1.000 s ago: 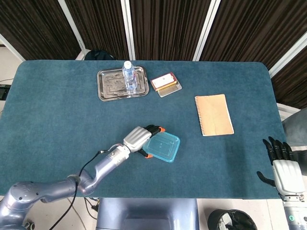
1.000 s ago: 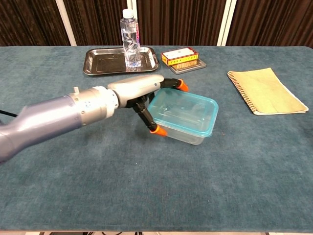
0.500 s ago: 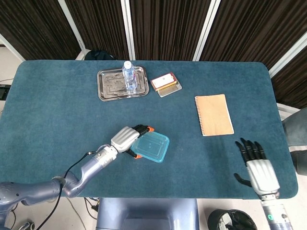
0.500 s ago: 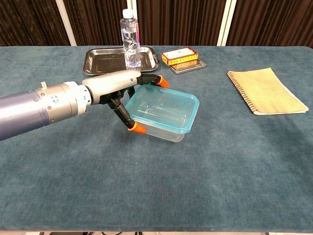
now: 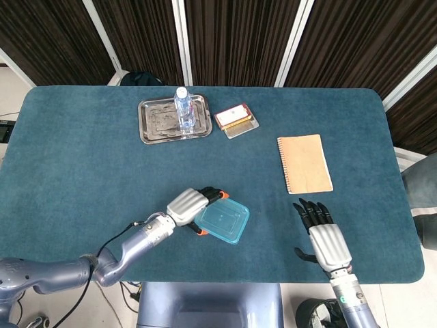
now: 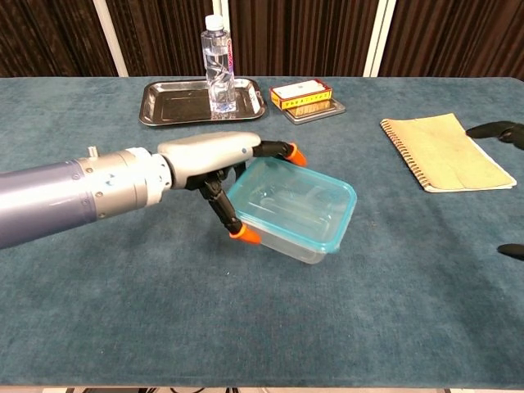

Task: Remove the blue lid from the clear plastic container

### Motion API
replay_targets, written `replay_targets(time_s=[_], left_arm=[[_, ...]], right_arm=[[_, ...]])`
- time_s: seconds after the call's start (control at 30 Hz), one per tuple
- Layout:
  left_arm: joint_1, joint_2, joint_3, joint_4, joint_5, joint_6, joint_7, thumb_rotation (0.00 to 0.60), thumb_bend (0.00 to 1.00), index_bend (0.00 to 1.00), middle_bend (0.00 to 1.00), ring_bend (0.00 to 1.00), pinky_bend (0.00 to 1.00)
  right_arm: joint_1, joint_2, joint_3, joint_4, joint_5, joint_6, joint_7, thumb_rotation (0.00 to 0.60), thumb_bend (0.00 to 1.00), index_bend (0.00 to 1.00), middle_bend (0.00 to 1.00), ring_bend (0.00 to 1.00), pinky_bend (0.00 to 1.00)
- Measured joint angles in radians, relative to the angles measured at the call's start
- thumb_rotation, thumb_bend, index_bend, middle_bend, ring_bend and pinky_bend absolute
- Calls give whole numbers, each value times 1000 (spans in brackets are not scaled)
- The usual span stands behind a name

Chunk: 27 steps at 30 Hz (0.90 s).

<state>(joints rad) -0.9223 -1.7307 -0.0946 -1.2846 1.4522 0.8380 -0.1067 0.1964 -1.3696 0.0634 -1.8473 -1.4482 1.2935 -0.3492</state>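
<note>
a clear plastic container [image 6: 295, 214] with blue lid [image 5: 224, 221] is gripped by the left hand [image 6: 214, 160]; the right hand [image 5: 326, 240] is held open, empty.

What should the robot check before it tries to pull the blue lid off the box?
1. Left hand holds the clear plastic container: ok, its fingers wrap the near-left end.
2. Blue lid on the container: ok, not yet removed.
3. Container sitting flat: cannot tell, it looks tilted in the chest view.
4. Right hand free to take the lid: ok, open and holding nothing.
5. Right hand near the lid: not ok, it is apart from the container, off to the right.
6. Room around the box: ok, the notebook and the tray with the water bottle lie well away.
</note>
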Motion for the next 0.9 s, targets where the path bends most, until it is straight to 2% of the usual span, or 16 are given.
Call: replay_targets(time_s=[0.57,0.9], left_arm=[[1,-133,-22,32,-87,-18,103,600,192,407,430,370,453],[3,-137,-46,36,-128,-44,102,600,193,407,425,361,450]], right_arm=[[11,-120,-12,-3,56,-6,-41,600,276,0,0,0,0],[16,-184,-17,-2,102,-10,-75,600,276,0,0,0,0]])
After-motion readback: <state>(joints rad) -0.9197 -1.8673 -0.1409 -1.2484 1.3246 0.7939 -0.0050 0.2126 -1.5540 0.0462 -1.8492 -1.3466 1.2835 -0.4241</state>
